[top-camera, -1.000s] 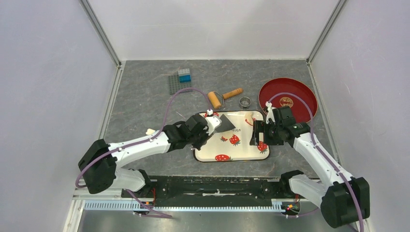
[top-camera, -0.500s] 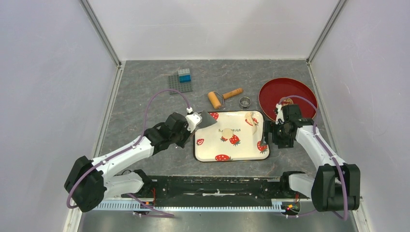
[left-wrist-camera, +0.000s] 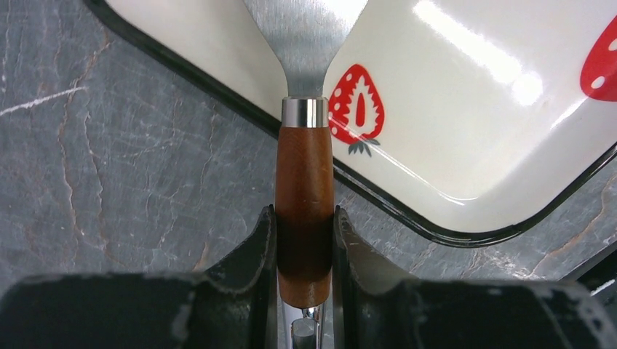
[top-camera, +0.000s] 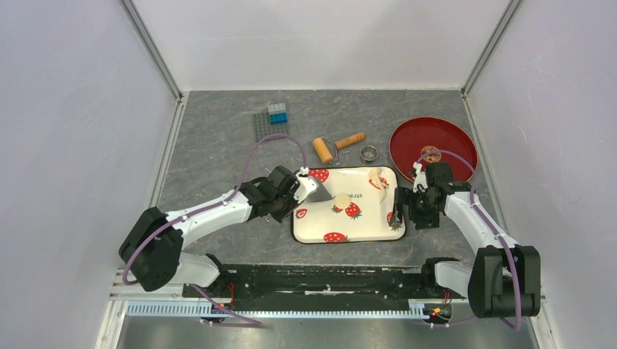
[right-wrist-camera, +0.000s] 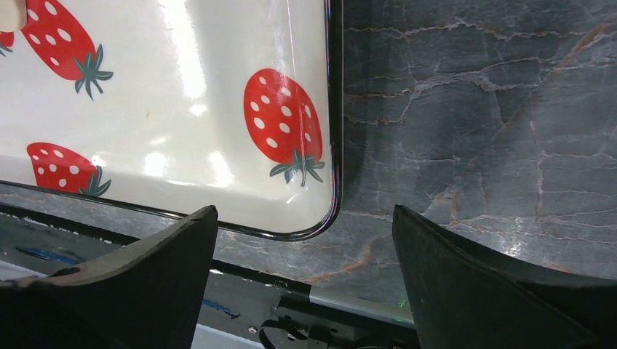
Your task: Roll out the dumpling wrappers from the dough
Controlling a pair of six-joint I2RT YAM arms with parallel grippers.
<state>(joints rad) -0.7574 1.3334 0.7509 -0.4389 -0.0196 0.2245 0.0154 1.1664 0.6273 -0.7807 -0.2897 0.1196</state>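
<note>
A round flat pale dumpling wrapper (top-camera: 342, 200) lies mid-tray on the strawberry-print tray (top-camera: 364, 231). A second pale dough piece (top-camera: 377, 178) lies at the tray's far right corner. My left gripper (top-camera: 296, 192) is shut on the brown wooden handle (left-wrist-camera: 304, 174) of a metal scraper; its blade (top-camera: 315, 187) sits over the tray's far left corner, just left of the wrapper. My right gripper (top-camera: 401, 212) is open and empty, low over the tray's near right corner (right-wrist-camera: 320, 218). The wooden roller (top-camera: 331, 147) and the metal ring (top-camera: 369, 153) lie behind the tray.
A red plate (top-camera: 444, 167) with a small item on it lies at the right, behind my right arm. A grey baseplate with blue bricks (top-camera: 271, 118) sits at the far left. The table's near rail (right-wrist-camera: 327, 313) is a little nearer me than my right gripper.
My left gripper drew the scraper back off the tray to the left, uncovering the round wrapper, then came back to the tray's far left corner. My right gripper shifted right, to the tray's near right corner.
</note>
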